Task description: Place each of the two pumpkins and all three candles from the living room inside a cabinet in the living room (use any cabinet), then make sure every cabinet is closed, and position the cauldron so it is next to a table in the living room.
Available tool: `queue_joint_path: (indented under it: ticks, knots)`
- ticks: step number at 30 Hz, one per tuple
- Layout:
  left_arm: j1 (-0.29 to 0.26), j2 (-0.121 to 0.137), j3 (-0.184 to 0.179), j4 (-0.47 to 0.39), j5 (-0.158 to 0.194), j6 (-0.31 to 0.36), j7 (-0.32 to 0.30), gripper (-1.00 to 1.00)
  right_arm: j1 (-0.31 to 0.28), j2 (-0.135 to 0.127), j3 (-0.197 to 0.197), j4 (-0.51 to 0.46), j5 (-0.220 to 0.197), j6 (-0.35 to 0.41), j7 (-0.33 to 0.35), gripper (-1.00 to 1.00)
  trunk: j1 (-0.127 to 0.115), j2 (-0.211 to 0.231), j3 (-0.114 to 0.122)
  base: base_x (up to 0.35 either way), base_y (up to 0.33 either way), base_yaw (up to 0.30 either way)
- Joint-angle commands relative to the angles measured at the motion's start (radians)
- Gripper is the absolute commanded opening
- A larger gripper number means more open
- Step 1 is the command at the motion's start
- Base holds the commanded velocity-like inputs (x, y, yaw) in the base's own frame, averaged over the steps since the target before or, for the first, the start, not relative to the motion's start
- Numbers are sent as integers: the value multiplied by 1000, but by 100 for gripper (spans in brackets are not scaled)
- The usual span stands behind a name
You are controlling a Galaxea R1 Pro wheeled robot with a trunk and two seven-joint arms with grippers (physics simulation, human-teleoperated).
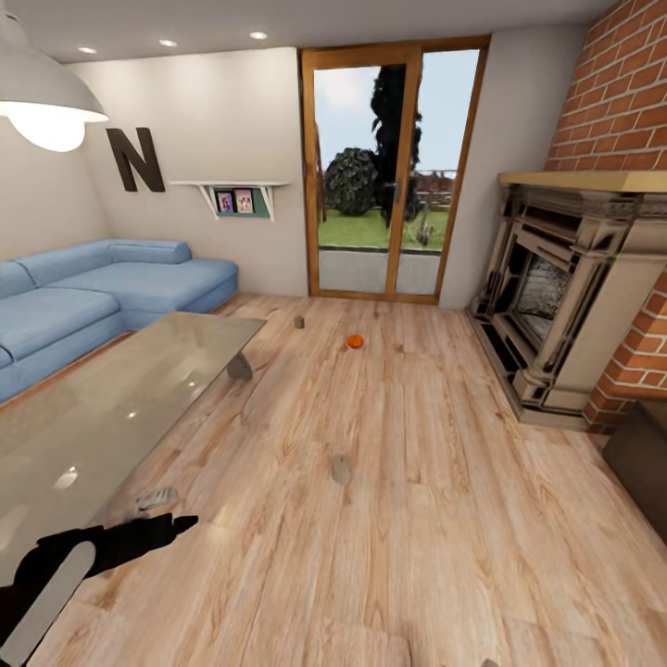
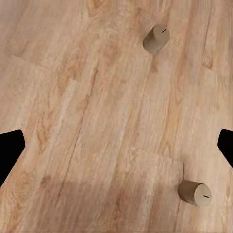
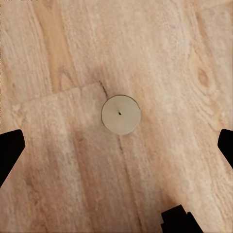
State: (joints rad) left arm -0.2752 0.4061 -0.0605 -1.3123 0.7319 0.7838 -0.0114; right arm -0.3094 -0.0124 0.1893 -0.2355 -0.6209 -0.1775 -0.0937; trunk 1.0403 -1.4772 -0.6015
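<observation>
Here the wooden floor (image 1: pixel 417 482) is lying wide and bare between the glass table (image 1: pixel 102 408) and the brick fireplace (image 1: pixel 565 296). One orange pumpkin (image 1: pixel 355 341) is sitting on the floor past the table's far corner. Two candles are showing there too: one candle (image 1: pixel 341 469) beside the table's long edge, another candle (image 1: pixel 299 321) near the far end. The left gripper (image 2: pixel 116 145) is hanging open over the floor with two stubby candles (image 2: pixel 156 39) lying apart. The right gripper (image 3: pixel 116 145) is spread open above one upright candle (image 3: pixel 121 114). The left arm (image 1: pixel 83 556) is cut off at the picture's corner.
</observation>
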Motion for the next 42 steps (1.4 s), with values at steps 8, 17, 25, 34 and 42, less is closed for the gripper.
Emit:
queue_joint_path:
  ticks: [8, 17, 25, 34, 42]
  knots:
    - [0, 21, 96, -75, -6, 201, -1, 100, -105, 86, 52, -8, -7, 174, -92, 100, 31, -57, -26, 0, 0, 0]
    - [-1, 53, 97, -84, -5, 210, -1, 100, -130, 109, 88, -9, -7, 203, -136, 100, 65, -120, -54, 0, 0, 0]
    - [0, 47, 83, -117, -38, 211, -1, 100, -131, 106, 157, -7, -8, 195, -139, 100, 96, -176, -79, 0, 0, 0]
    - [1, 41, 10, -167, -38, 212, -2, 100, -131, 102, 166, -7, -10, 170, -139, 100, 130, -239, -108, 0, 0, 0]
    - [2, 44, 18, -217, -25, 215, -6, 100, -131, 101, 167, 5, -13, 111, -139, 100, 161, -295, -133, 0, 0, 0]
